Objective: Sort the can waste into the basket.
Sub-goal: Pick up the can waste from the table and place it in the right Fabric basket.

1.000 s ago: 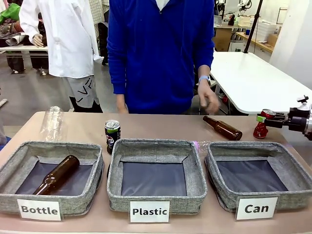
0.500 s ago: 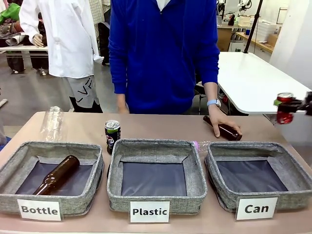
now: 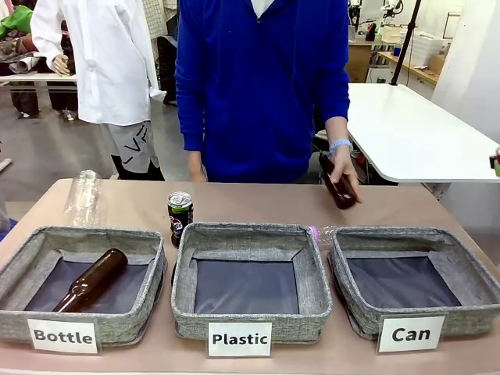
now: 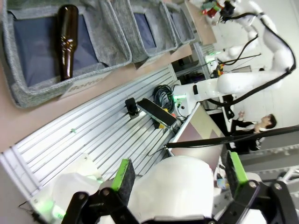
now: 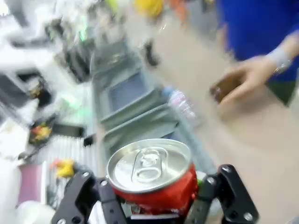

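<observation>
The Can basket [image 3: 398, 233] had nothing in it; its dark lining lay bare. The right claw [image 5: 152, 200] was clamped on the red can [image 5: 149, 172], pinching the crushed body from both sides, with the silver top turned toward the wrist camera. That view was smeared, so I could not tell exactly where it hung. The baskets and the table [image 3: 258, 205] lay well below it, though, so the can was up in the air and not over its basket yet, as far as I could judge.

The black can [image 3: 180, 216] stood upright on the table, just behind the gap between the Bottle basket [image 3: 23, 262] and the Plastic basket [image 3: 250, 231], with nothing touching it. The left claw [image 4: 180, 179] hung wide and empty, back on the robot's own side, well apart from either can. Across the table the person's hand [image 3: 344, 170] had hold of a brown bottle [image 3: 337, 194], which was no part of the can job.

By my reckoning the work was under halfway: one can was lifted but not dropped in, and the other was not begun. The red can needed carrying over the Can basket and letting go, then the black one fetching and dropping in too.
</observation>
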`<action>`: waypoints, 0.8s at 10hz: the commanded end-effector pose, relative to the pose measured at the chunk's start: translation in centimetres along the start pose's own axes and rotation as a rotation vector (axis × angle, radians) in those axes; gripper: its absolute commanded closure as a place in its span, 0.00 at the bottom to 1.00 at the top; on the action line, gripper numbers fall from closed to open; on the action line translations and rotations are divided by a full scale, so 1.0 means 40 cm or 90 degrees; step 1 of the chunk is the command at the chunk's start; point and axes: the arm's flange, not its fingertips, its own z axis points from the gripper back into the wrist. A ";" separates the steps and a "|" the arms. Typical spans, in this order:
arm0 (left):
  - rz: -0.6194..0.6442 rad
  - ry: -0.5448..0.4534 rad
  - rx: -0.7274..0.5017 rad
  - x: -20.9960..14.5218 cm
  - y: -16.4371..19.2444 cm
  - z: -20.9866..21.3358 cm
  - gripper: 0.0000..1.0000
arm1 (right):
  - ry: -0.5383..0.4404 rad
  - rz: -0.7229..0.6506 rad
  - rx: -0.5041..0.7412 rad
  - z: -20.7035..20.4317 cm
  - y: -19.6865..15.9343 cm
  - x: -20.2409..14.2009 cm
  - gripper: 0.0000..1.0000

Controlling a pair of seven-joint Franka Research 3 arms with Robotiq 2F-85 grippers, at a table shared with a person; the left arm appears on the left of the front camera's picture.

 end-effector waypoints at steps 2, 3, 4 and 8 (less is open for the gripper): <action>0.007 -0.011 -0.011 0.001 -0.004 0.002 0.00 | 0.181 0.092 0.014 -0.184 0.126 0.049 1.00; 0.007 -0.011 -0.011 0.001 -0.004 0.002 0.00 | 0.229 0.123 0.049 -0.244 0.150 0.071 1.00; 0.007 -0.011 -0.011 0.001 -0.004 0.002 0.00 | 0.272 0.152 0.060 -0.301 0.143 0.084 1.00; 0.007 -0.011 -0.011 0.001 -0.004 0.002 0.00 | 0.346 0.197 0.078 -0.408 0.099 0.076 1.00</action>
